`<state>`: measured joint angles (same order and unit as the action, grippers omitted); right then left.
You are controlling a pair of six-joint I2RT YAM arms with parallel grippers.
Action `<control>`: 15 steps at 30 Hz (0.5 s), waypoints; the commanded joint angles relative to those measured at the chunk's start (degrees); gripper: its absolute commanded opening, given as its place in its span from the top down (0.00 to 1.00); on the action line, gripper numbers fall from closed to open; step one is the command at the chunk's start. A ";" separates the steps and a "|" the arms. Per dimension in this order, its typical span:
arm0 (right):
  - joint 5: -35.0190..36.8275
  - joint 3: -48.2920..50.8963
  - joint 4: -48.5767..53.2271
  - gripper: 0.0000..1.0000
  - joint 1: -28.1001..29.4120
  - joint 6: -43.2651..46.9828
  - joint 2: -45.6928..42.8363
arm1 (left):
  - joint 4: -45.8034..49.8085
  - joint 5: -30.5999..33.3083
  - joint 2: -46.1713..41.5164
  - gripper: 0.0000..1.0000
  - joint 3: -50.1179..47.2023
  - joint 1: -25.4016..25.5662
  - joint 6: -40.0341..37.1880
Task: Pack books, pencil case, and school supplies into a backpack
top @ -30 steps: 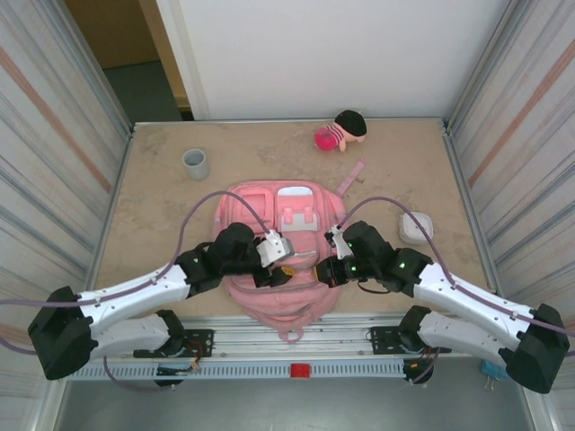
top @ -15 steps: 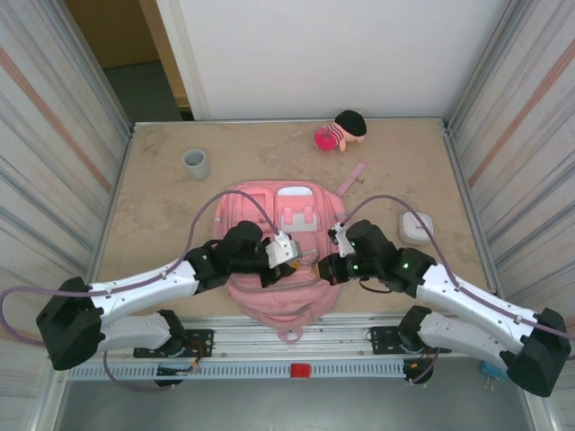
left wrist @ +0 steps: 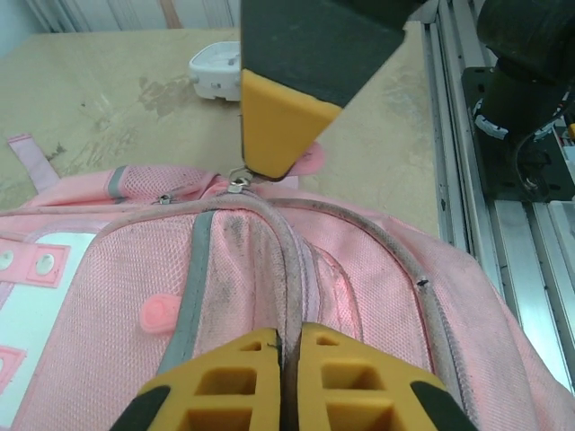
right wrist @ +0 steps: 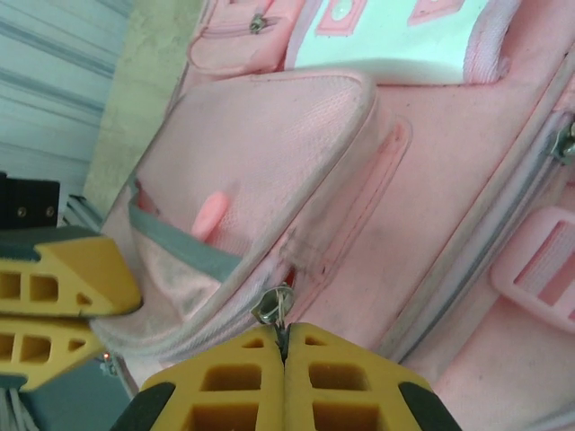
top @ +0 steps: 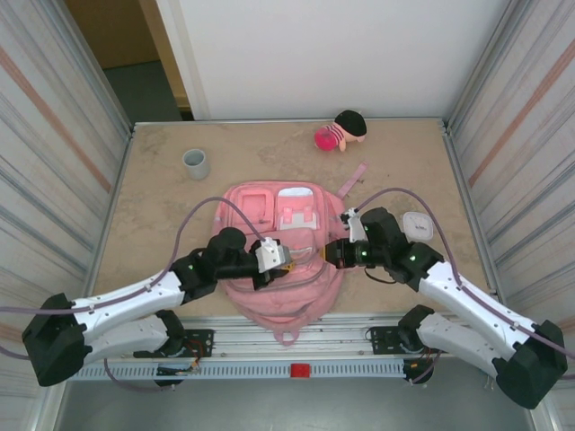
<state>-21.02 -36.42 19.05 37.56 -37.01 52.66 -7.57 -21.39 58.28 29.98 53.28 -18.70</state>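
The pink backpack (top: 280, 285) lies flat in the middle of the table, its front pockets facing up. My left gripper (top: 287, 261) is shut on the grey piping of the backpack (left wrist: 359, 269) along the front pocket's zipper seam; in the left wrist view the yellow fingers (left wrist: 225, 382) pinch that ridge of fabric. My right gripper (top: 329, 254) is shut on the metal zipper pull (right wrist: 274, 305) of the backpack (right wrist: 431, 171), a short way from the left one. The right fingertip (left wrist: 278, 126) shows over the zipper pull (left wrist: 239, 184). The books and the pencil case are out of view.
A grey cup (top: 196, 163) stands at the back left and a pink-and-black plush doll (top: 340, 131) at the back. A pink strap (top: 351, 180) lies beyond the backpack, a small white rounded box (top: 416, 224) to its right. Metal rails (left wrist: 503, 180) run along the near edge.
My left gripper has closed onto the backpack's piping and drawn back a little to the left. My right gripper, still shut on the zipper pull, has moved back and right.
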 commanded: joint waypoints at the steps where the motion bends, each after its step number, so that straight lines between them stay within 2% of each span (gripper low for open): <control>1: 9.27 1.54 -5.56 1.00 -1.73 -3.11 1.92 | -3.12 -8.65 -0.78 0.96 -0.03 0.18 -2.31; 4: 13.43 2.48 -7.55 1.00 -1.64 -5.53 2.85 | -3.22 -10.69 1.02 0.96 0.72 0.17 -2.52; 7: 13.90 3.15 -9.75 1.00 -1.53 -5.94 3.62 | -3.31 -10.94 2.47 0.96 1.05 0.15 -2.71; 11: 13.73 3.13 -9.92 1.00 -0.85 -6.22 3.76 | -1.82 -7.76 3.34 0.95 2.22 0.46 -2.27; 12: 13.79 2.93 -9.49 1.00 -0.53 -6.09 3.76 | -0.83 -5.75 3.56 0.90 2.97 0.72 -1.33; 13: 14.29 2.46 -8.53 0.95 -0.24 -6.15 3.76 | -0.01 -3.63 3.50 0.81 3.55 0.78 0.31; 15: 16.26 0.74 -4.91 0.65 0.21 -6.29 3.16 | 1.86 0.32 3.05 0.60 4.73 0.78 4.21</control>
<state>-14.63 -33.63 13.08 38.22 -42.22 55.86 -7.81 -21.82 62.35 31.68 53.08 -18.39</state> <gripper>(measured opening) 0.221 0.328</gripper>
